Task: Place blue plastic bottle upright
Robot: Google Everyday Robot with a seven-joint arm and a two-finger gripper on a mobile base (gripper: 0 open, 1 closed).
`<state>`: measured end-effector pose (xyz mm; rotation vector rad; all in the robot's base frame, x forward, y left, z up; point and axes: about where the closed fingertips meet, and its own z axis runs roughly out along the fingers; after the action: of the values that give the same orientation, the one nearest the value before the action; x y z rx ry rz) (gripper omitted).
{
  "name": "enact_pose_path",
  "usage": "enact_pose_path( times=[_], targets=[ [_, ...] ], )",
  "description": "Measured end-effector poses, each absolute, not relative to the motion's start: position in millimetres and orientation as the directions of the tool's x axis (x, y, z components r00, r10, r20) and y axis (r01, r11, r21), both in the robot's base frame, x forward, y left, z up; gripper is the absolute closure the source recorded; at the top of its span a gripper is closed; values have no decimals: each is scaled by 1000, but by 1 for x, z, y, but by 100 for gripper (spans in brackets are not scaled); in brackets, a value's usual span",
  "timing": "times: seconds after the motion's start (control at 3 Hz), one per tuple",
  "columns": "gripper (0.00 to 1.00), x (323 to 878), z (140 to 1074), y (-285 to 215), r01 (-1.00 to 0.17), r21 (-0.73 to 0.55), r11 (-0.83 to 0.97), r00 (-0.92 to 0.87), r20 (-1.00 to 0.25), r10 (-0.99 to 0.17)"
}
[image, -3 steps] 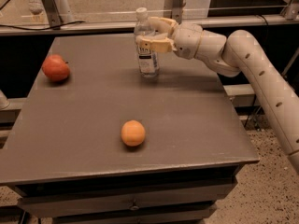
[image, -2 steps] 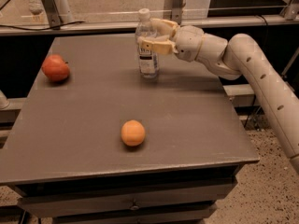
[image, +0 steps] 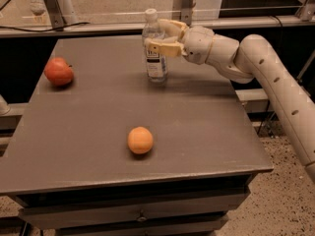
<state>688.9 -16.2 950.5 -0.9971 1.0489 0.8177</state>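
Observation:
The blue plastic bottle (image: 155,58), clear with a white cap and a pale label, stands upright on the grey table (image: 98,112) near its far edge. My gripper (image: 164,36) reaches in from the right at the height of the bottle's shoulder. One cream finger crosses in front of the bottle and the other lies behind it. The fingers are opening around the bottle.
A red apple (image: 59,71) lies at the table's far left. An orange (image: 140,140) lies near the middle front. A rail and glass panel (image: 98,14) run behind the table. My arm (image: 275,77) spans the table's right side.
Almost nothing has changed. The bottle stays upright in the same spot, and the gripper stays around it with only a slight shift of the arm.

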Motion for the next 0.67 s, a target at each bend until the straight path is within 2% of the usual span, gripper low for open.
enact_pose_path(
  times=[0.67],
  targets=[
    [12, 685, 942, -22, -905, -252, 343, 293, -953, 74]
  ],
)
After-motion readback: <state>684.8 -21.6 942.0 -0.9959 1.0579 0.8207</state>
